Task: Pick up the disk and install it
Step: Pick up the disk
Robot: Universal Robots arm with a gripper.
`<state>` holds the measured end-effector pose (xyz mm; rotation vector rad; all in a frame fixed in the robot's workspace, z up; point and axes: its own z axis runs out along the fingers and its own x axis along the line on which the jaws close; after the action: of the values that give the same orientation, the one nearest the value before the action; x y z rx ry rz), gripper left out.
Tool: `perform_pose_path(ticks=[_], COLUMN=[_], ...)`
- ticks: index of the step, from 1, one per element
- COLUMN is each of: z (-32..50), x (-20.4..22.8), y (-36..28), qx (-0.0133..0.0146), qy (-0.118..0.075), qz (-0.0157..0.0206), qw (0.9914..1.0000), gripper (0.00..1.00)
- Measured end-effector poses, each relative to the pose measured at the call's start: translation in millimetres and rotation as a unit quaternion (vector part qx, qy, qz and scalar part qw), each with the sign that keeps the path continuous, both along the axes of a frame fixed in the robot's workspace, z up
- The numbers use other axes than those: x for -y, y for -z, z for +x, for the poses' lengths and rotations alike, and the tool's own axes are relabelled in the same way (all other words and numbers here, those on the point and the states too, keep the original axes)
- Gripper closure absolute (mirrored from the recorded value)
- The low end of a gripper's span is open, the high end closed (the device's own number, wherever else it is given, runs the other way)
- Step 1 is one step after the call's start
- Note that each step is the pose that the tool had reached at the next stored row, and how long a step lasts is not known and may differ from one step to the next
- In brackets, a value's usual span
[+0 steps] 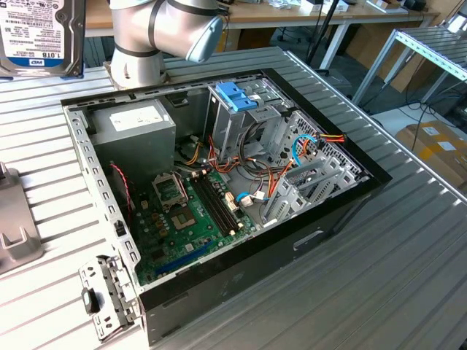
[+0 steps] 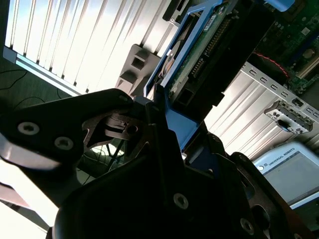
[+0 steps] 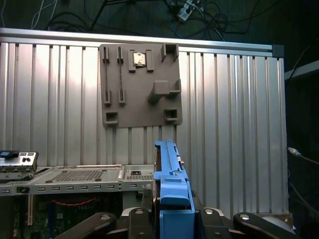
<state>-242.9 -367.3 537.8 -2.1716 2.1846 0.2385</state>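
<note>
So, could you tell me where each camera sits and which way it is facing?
Exterior view: off the arm, above the table, looking down into the open computer case; the arm shows its joints.
First wrist view: on the wrist, facing the table along the gripper, which is shut on the disk, towards the grey fixture plate.
Second wrist view: on the wrist, close behind the gripper's dark links, looking along the disk's flat face.
Shared: both wrist views show the disk, the fixture plate and the computer case.

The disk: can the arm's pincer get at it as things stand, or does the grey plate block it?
Probably yes: in the first wrist view the pincer is shut on the disk, at its blue carrier, and the grey plate lies apart on the table.
</note>
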Motion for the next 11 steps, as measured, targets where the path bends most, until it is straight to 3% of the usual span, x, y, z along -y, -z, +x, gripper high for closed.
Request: perform_pose_path(ticks=[11], z=[8.4], x=[0.0], y=[0.0], qx=[0.0], qy=[0.0], qz=[0.0], qw=[1.0], gripper=[0.63])
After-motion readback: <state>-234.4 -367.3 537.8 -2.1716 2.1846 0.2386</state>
